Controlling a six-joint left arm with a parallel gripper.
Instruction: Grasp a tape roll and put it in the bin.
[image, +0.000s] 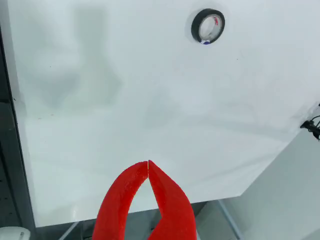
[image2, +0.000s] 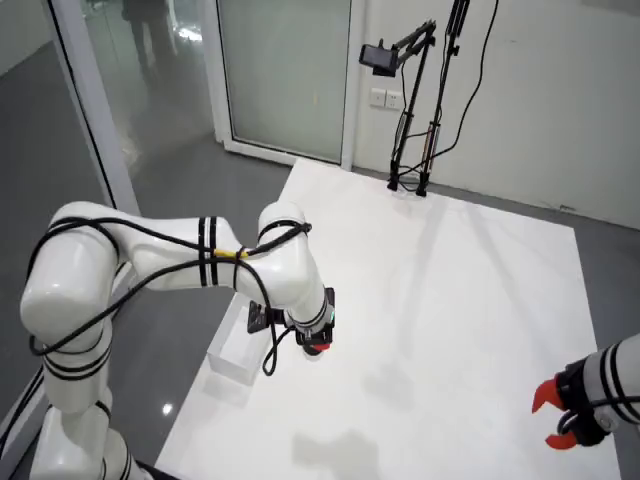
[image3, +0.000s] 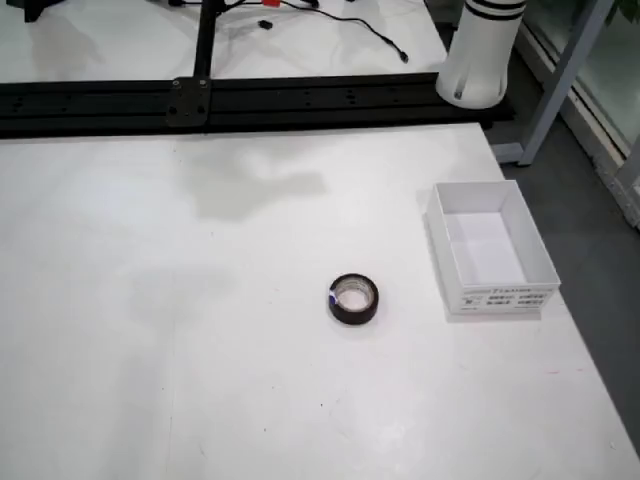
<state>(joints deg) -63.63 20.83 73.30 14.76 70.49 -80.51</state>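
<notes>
**Gripper shut and empty, tape roll not yet reached**

The gripper (image: 148, 162) is clenched on nothing, red tips touching. In the view that rides on it, the tape roll (image: 208, 26) lies flat well ahead, to the right; grasp and drop remain. The white bin (image3: 491, 248) sits empty beside the roll; bare table (image3: 200, 350) between, nothing obstructing.

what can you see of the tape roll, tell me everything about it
The tape roll is a small black ring with a pale inner core, a red mark inside it and a bit of blue at its edge. It lies flat on the white table, hole facing up, out in the open. Nothing touches it but the table. In the view from above, the white bin sits apart to its right. In the view that rides on the gripper, the red gripper is shut and well short of it.
</notes>
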